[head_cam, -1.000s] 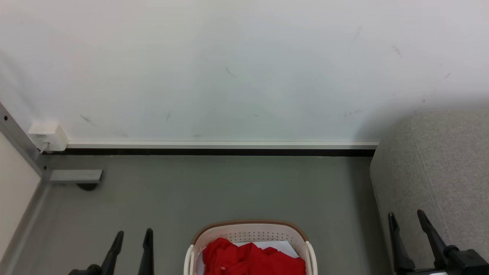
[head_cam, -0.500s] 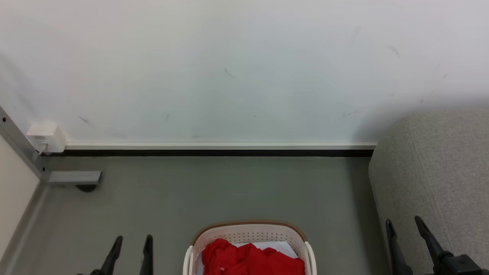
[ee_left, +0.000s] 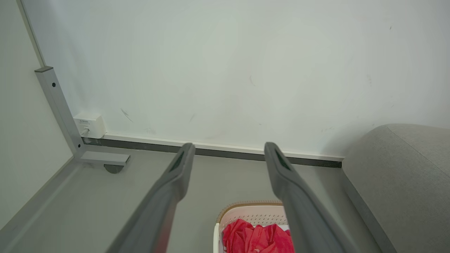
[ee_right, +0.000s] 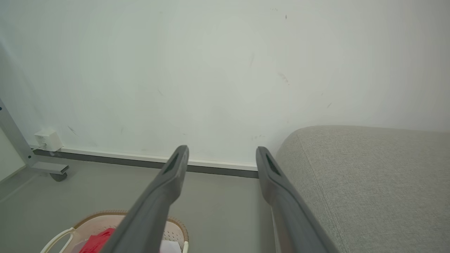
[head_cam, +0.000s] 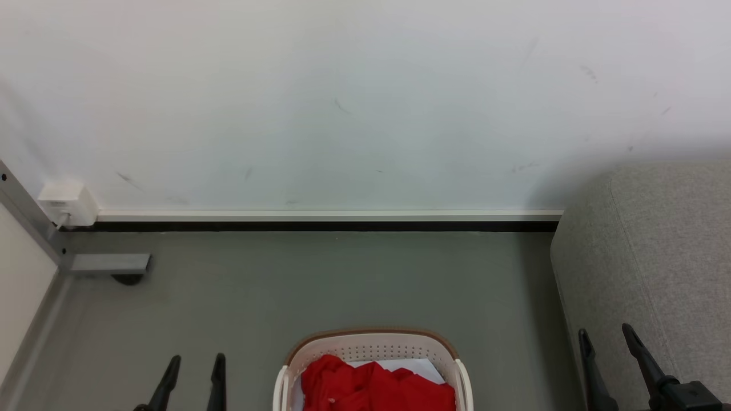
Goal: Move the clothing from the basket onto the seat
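White wall (head_cam: 365,103) across upper half of frame, unchanged. Seat (head_cam: 657,257) at right edge, no red on visible part. Grey floor (head_cam: 342,279) across middle. Basket (head_cam: 371,349) bottom centre, same spot as a second ago. Clothing (head_cam: 371,388) heaped inside, undisturbed. Left gripper (head_cam: 197,357) bottom left and right gripper (head_cam: 604,329) bottom right have both sunk slightly toward bottom edge, fingers spread, empty. Judgement: transfer not begun, arms only repositioning. Clothing sits between grippers, lower in frame than their fingertips, well apart from both.

The robot's dark, long-fingered left gripper (head_cam: 196,359) stands at the lower left of the head view, its two fingers spread wide, pointing up, and empty. The matching right gripper (head_cam: 605,332) stands at the lower right, equally parted and empty.
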### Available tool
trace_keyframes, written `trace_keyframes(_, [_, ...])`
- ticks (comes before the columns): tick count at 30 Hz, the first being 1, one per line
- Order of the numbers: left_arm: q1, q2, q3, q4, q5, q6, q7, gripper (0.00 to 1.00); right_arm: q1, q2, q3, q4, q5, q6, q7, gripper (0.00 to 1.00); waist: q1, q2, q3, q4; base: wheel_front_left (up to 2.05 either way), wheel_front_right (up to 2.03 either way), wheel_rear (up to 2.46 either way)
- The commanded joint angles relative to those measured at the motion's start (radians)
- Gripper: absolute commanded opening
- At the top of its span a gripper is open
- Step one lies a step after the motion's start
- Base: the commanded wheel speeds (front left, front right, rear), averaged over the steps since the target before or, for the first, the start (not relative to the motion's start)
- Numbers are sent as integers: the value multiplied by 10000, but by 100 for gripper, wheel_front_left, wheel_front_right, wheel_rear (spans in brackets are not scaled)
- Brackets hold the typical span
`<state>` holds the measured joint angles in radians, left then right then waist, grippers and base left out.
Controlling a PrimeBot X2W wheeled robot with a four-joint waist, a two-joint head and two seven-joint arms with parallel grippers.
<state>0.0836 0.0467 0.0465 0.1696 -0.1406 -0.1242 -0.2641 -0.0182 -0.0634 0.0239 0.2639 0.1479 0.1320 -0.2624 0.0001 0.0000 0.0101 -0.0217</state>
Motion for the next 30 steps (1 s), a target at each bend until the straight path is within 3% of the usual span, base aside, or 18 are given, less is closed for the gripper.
trace_keyframes(1, [61, 66, 15, 14, -33, -24, -7, 100, 43, -21, -43, 51, -47, -24, -38, 100, -1, 0, 5, 0, 0, 0, 0])
trace_keyframes(8, [-53, 66, 12, 48, -89, -33, -7, 100, -122, 0, -6, -10, -39, -24, -36, 100, -1, 0, 216, -73, 0, 0, 0])
trace_keyframes(15, [-737, 64, -231, 109, 48, -52, -7, 100, -646, 18, -63, -273, -44, -24, -35, 100, -1, 0, 1259, -233, 0, 0, 0])
trace_keyframes(25, [-2794, 348, -1882, 1885, -105, -55, 11, 100, -1913, -15, -127, -613, -98, -24, -20, 100, -1, 0, 3228, -580, 0, 0, 0])
trace_keyframes(30, [-4179, 501, -2696, 3007, -60, -57, 522, 100, -2590, -12, -35, -808, -106, -24, -20, 100, -1, 0, 4185, -823, 0, 0, 0])
